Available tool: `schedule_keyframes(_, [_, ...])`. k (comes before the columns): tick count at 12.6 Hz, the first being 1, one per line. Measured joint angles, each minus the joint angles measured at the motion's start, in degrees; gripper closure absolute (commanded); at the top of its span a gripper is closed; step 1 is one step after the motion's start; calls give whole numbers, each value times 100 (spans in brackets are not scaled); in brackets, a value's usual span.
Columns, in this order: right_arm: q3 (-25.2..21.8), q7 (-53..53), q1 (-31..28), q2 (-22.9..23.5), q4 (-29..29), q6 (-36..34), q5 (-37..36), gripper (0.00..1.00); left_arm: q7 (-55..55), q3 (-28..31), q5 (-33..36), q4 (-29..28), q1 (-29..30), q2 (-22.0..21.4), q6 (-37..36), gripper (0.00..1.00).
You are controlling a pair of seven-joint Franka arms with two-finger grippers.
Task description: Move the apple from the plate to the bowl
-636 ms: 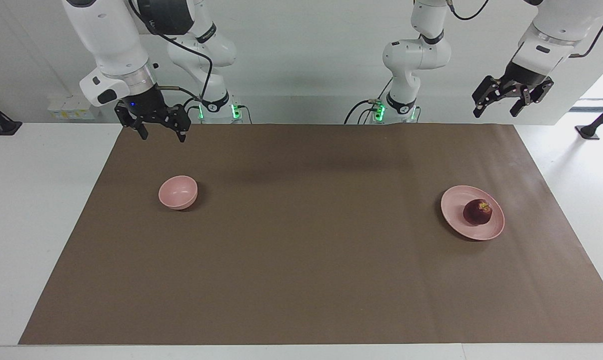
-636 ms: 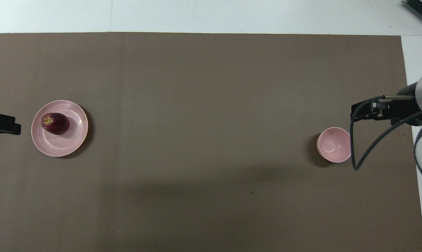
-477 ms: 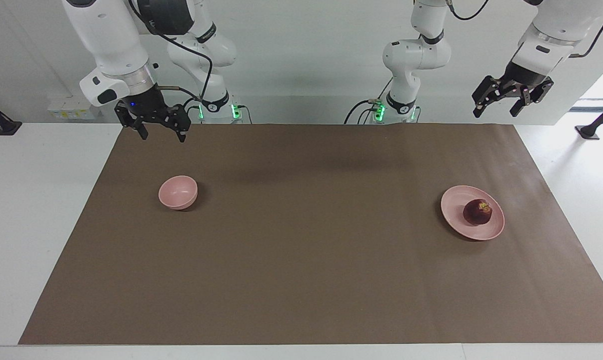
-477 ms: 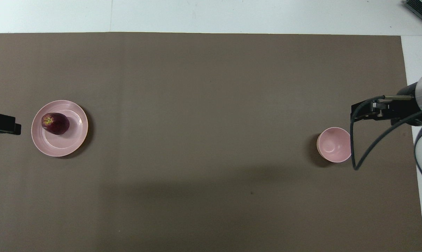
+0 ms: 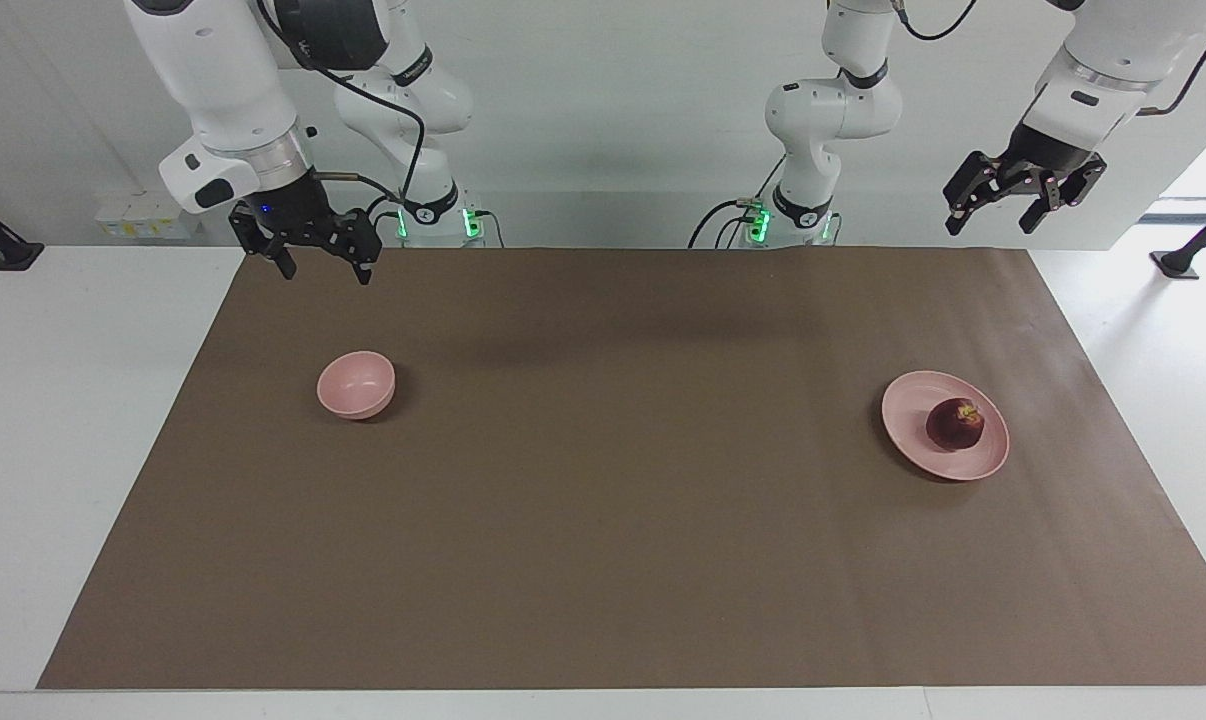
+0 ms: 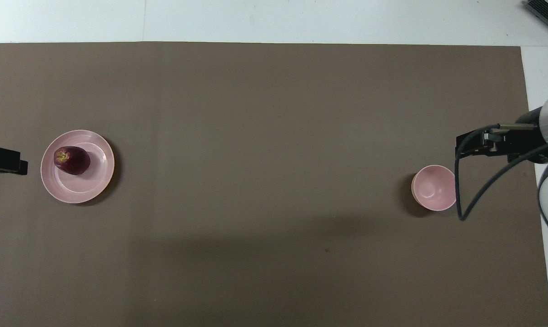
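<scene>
The dark red apple [image 5: 955, 424] lies on the wide pink plate [image 5: 913, 420] at the left arm's end of the table; both also show in the overhead view, the apple [image 6: 72, 160] on the plate [image 6: 97, 181]. The small deep pink bowl [image 5: 356, 384] stands empty at the right arm's end and shows in the overhead view too [image 6: 434, 188]. My left gripper [image 5: 993, 222] hangs open and empty, high over the table's edge near the plate; only its tip [image 6: 10, 164] shows from overhead. My right gripper [image 5: 326, 272] hangs open and empty, above the mat beside the bowl [image 6: 471, 141].
A brown mat [image 5: 603, 520] covers most of the white table [image 5: 63, 420]. The two arm bases [image 5: 433, 215] stand at the mat's edge. A black cable [image 6: 458, 190] loops from the right arm over the bowl's rim in the overhead view.
The left gripper has not moved. The apple, plate, bowl and right gripper have not moved.
</scene>
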Motion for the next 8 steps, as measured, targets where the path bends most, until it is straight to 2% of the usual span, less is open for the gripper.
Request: schedule_keyframes(8, [0, 0, 0, 0, 0, 0, 0, 0, 0, -42, -8, 0, -6, -1, 1, 0])
